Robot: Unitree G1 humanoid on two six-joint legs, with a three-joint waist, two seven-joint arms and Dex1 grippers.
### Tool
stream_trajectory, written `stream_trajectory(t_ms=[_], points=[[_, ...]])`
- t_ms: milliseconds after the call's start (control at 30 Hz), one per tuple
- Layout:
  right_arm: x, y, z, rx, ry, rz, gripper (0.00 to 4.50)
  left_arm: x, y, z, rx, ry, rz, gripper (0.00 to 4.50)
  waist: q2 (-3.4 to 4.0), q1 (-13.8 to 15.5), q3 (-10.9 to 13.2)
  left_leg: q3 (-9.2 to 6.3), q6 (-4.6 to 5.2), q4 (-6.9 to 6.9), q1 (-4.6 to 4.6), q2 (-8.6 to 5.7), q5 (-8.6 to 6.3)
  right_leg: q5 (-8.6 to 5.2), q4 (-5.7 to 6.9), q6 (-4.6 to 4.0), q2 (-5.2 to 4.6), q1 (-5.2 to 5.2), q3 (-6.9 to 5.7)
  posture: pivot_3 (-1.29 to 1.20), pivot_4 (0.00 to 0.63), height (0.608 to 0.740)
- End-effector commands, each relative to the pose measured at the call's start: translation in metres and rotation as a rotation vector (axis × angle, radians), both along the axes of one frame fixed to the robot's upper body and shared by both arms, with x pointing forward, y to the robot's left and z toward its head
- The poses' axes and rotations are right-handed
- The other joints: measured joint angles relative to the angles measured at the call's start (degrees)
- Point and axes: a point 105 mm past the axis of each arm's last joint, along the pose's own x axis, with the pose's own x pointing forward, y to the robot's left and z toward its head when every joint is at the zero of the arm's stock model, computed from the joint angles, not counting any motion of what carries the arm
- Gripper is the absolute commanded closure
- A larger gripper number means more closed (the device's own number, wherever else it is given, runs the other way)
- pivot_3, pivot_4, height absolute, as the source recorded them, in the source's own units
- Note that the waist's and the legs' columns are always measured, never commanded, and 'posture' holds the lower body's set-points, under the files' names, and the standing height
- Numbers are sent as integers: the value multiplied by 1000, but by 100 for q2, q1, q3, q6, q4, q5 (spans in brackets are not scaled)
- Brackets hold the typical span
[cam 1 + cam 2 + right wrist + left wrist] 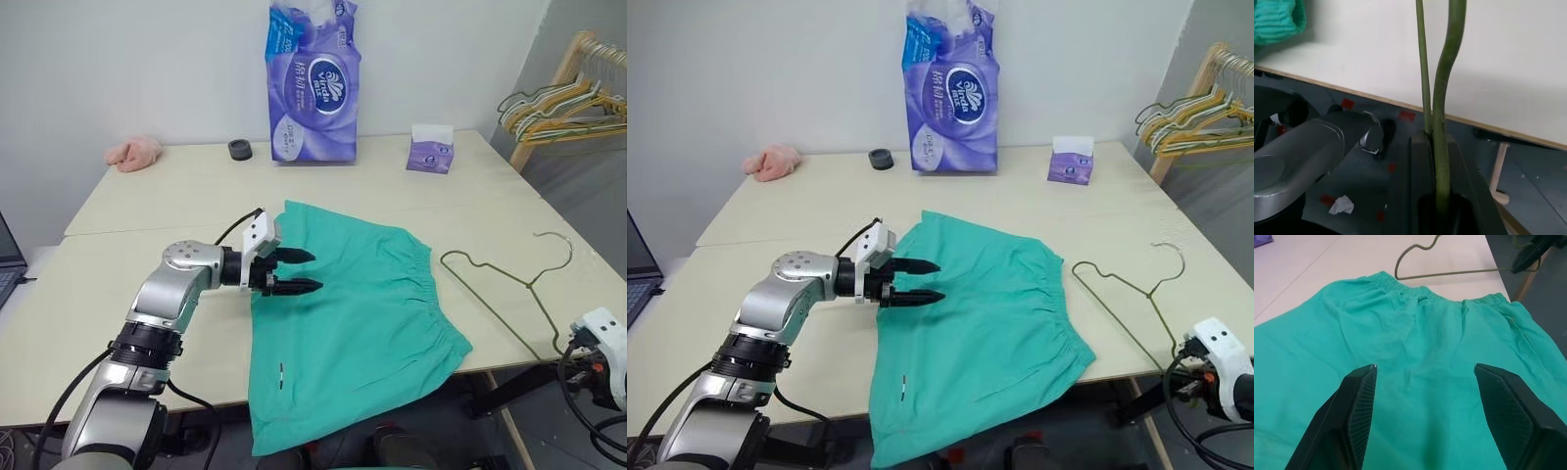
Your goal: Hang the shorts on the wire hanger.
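The teal-green shorts lie flat on the table, waistband toward the right, one leg hanging over the front edge. My left gripper hovers open over the shorts' left part, fingers pointing right; the left wrist view shows its fingers wide apart above the fabric. The wire hanger is held partly off the table right of the waistband, hook toward the back. Its near corner reaches past the table's right front edge. There my right gripper is shut on the wire.
At the back stand a purple toilet-paper pack, a small purple tissue box, a black round object and a pink cloth. A wooden rack with bunched hangers is at the far right. A laptop edge shows left.
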Motion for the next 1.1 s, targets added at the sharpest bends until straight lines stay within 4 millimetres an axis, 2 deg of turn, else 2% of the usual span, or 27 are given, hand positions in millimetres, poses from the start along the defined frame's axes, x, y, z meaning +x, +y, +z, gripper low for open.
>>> stream_trajectory(t_ms=[33, 433, 600, 700, 833, 967, 1100], points=[[8, 9, 11, -13, -42, 61, 4500, 3, -1, 11, 2, -53, -16, 1145, 0, -8, 0, 0, 0, 0, 0, 0, 0, 0, 0, 0, 0, 0, 0, -200, 47, 740], [23, 39, 32, -31, -105, 231, 4500, 9, 7, 11, 12, -75, 19, 1145, -1, -39, 0, -4, 0, 0, -1, 0, 0, 0, 0, 0, -1, 0, -3, -194, 43, 740], [19, 52, 23, -105, -82, 348, 4500, 11, 8, 11, 17, -81, 23, 1145, -1, -48, -1, -5, 0, 0, -1, 1, 0, 0, 0, 1, 0, -1, -3, -192, 40, 740], [19, 53, 15, -176, -75, 398, 4500, 12, 8, 11, 20, -85, 25, 1145, -3, -42, -1, -4, 0, 0, -2, 0, 0, 0, -1, 1, -1, -1, -3, -192, 40, 740], [24, 54, 14, -179, -92, 390, 4500, 12, 8, 11, 22, -85, 24, 1145, -4, -45, -1, -4, -1, 1, -2, 0, 0, 0, -1, 1, -2, -1, -2, -191, 41, 740], [27, 48, 20, -181, -107, 374, 4500, 11, 8, 10, 26, -87, 24, 1145, -4, -45, -1, -4, -1, 1, -2, 0, -1, 0, -1, 1, -2, -1, -2, -190, 42, 740], [31, 35, 37, -128, -144, 276, 4500, 10, 8, 8, 28, -89, 23, 1145, -4, -42, -1, -4, -1, 1, -2, -1, -1, 0, -2, 1, -3, 0, -2, -190, 44, 740]])
